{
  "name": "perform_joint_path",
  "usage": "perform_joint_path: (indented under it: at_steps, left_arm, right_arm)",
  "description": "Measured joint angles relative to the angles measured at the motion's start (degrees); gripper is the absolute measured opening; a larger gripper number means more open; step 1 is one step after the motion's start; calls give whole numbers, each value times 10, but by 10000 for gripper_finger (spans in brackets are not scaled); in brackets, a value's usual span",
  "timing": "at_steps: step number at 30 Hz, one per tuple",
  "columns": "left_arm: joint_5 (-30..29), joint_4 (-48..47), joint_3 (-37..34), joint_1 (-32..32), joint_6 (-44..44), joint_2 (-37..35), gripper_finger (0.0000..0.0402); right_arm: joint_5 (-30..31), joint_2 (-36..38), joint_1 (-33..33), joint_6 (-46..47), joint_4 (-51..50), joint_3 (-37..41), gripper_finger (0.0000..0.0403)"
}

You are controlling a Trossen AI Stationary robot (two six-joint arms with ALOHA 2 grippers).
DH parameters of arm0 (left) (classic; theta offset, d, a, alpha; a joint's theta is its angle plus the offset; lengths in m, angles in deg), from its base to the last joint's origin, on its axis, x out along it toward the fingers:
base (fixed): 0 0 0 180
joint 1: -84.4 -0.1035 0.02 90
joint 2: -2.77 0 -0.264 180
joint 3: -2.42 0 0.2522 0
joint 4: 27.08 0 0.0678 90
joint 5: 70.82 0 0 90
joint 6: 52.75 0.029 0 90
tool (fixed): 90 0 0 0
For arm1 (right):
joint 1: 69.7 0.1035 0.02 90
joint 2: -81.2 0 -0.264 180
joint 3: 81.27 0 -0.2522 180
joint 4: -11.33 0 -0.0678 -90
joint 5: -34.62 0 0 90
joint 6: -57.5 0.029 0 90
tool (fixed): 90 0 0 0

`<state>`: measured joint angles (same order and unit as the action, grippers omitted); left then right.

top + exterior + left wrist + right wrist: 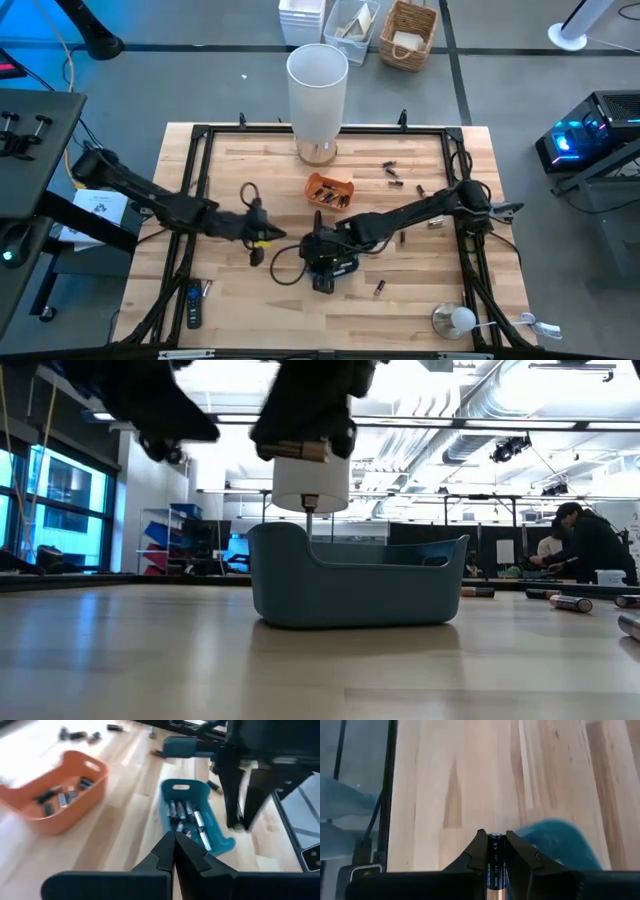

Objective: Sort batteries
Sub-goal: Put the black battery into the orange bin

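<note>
A blue tray (196,822) holds several batteries (186,815), and its wall shows in the low view (355,585). To one side, an orange tray (330,190) holds several dark batteries (62,797). My right gripper (322,252) hangs over the table's middle, just above the blue tray, shut on a black-and-copper battery (495,857). My left gripper (266,234) hovers left of it, shut and empty (174,851). Loose batteries (392,170) lie on the wood at the far right. My right gripper pinches the battery between its two fingers. The battery lies along the fingers, and its black end (495,842) shows at the fingertips. The fingers slant down from the table's right. The battery is lifted clear of the table, beside the blue tray's rim (560,842).
A tall white cylinder (318,95) stands at the far middle of the table. More loose batteries (379,288) lie near my right arm. A black remote (194,306) lies at the near left and a silvery round thing (452,320) at the near right. A black frame (200,135) rims the table.
</note>
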<state>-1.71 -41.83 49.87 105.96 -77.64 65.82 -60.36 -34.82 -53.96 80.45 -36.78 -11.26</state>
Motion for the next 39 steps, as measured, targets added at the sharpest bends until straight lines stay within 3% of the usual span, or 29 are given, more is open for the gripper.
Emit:
perform_joint_path:
  at_steps: [3, 7, 12, 15, 23, 28, 33, 36, 39]
  left_arm:
    - [-21, -37, 0, 0, 1, -56, 0]
    - [-58, -65, 0, 3, 2, -121, 0]
    - [-69, -67, 0, -10, 54, -158, 0]
    - [-65, -57, 0, -26, 83, -159, 0]
    - [56, 34, 0, -107, 117, -163, 0]
    - [128, 134, 0, -157, 124, -159, 0]
    - [132, 156, 0, -207, 131, -145, 0]
    - [133, 164, 0, -236, 112, -123, 0]
    - [139, 188, 13, -261, 95, -82, 0]
  right_arm:
    - [2, 32, 0, 29, 10, 54, 35]
    - [28, 102, -14, 100, 133, 167, 35]
    - [185, 186, -82, 170, 325, 304, 35]
    - [211, 191, -142, 192, 385, 350, 35]
    - [257, 138, -207, 211, 371, 342, 34]
    - [213, 126, -227, 225, 356, 340, 35]
    - [200, 134, -228, 246, 336, 340, 122]
    - [163, 136, -235, 203, 303, 341, 176]
    - [140, 164, -246, 156, 270, 341, 199]
